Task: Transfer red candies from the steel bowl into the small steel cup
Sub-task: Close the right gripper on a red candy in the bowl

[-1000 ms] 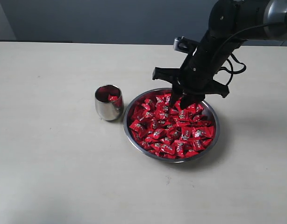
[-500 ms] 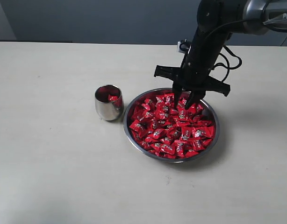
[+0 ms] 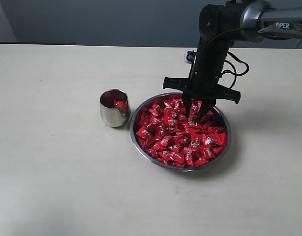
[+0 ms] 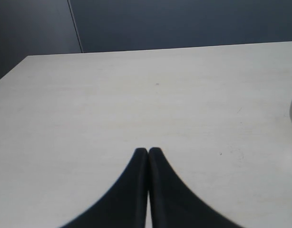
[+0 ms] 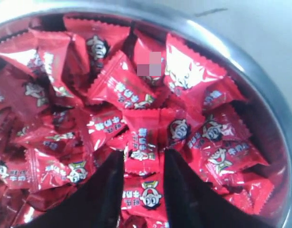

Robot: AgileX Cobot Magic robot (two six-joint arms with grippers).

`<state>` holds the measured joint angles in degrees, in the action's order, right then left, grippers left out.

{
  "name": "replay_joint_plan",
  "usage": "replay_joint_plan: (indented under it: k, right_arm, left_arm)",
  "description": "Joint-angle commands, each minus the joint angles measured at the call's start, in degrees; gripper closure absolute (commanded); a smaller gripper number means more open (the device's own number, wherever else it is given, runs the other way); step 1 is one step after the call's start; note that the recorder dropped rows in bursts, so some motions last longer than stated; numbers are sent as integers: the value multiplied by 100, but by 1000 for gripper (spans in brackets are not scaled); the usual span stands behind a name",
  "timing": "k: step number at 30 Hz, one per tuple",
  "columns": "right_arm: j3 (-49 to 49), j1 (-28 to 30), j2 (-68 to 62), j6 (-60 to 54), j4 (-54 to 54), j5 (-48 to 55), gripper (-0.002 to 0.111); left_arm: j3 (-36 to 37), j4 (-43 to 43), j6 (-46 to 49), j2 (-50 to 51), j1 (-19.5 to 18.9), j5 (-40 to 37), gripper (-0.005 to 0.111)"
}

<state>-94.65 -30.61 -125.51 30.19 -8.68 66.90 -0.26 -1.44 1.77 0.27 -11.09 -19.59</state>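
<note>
Since a moment ago the right arm has swung more upright over the bowl's far side. The right gripper (image 3: 196,111) has come down to one candy (image 5: 145,141), its fingers still part open around it in the heap. The other candies (image 3: 178,135) fill the bowl (image 3: 182,169). The cup (image 3: 113,115) stands just left of it, some red inside. The left gripper (image 4: 148,153) hangs over the table (image 4: 136,95), fingers pressed together on nothing.
</note>
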Motion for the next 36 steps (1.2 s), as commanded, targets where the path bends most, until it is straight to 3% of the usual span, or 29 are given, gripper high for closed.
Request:
replay_joint_plan:
  k: [1, 16, 26, 36]
  right_arm:
    - [-105, 52, -16, 26, 160, 55, 79]
    - [-105, 64, -106, 2, 144, -11, 79]
    - [-105, 64, -106, 2, 86, -606, 79]
    - [-105, 64, -106, 2, 30, -427, 79]
  left_arm:
    - [26, -11, -8, -27, 38, 45, 106]
    - [26, -11, -8, -27, 38, 45, 106]
    - [26, -11, -8, -27, 38, 45, 106]
    - [26, -11, -8, -27, 38, 45, 106]
